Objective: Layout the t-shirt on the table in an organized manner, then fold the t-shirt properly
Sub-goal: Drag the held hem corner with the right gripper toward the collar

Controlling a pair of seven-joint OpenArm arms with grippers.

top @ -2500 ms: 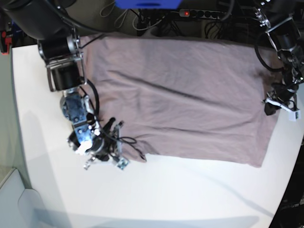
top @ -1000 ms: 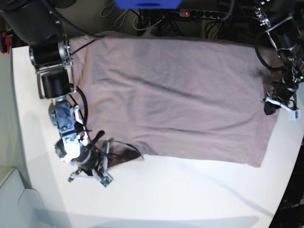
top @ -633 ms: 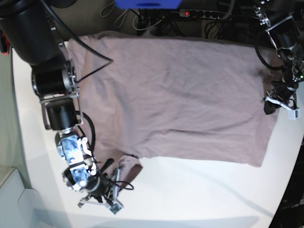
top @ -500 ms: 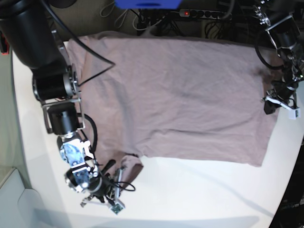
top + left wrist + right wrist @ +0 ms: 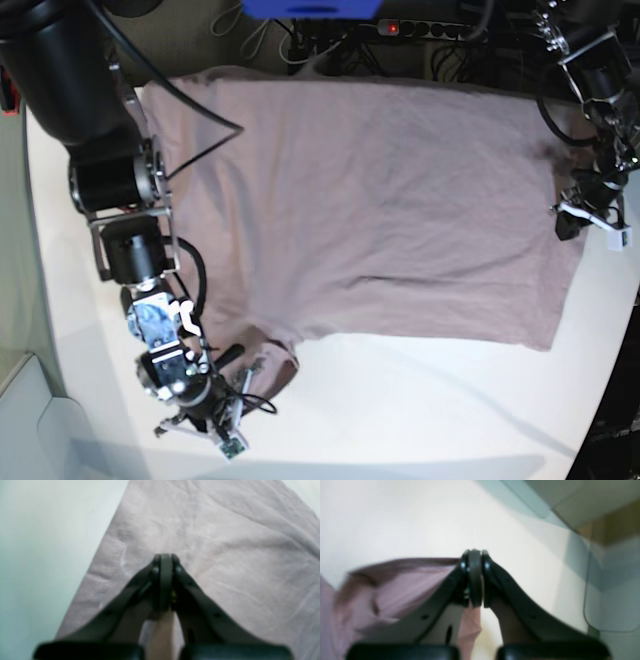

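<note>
One t-shirt [image 5: 370,200], one bench [image 5: 420,410] and two hands are showing. Going left to right in the base view, the right hand [image 5: 243,388] is sitting at the t-shirt's near-left corner with its fingers pressed together, pinching a short sleeve and holding it out over bare bench; the right wrist view is showing mauve cloth caught between the closed fingers [image 5: 475,580]. The t-shirt is lying spread across the far half of the bench, dusty mauve, plain, mostly flat with soft wrinkles, its far edge reaching the bench's far rim. At the t-shirt's right edge the left hand [image 5: 572,218] is resting with its fingers [image 5: 163,580] shut tight; whether cloth is caught in them is not clear, though the t-shirt [image 5: 225,542] is filling the left wrist view beneath them.
</note>
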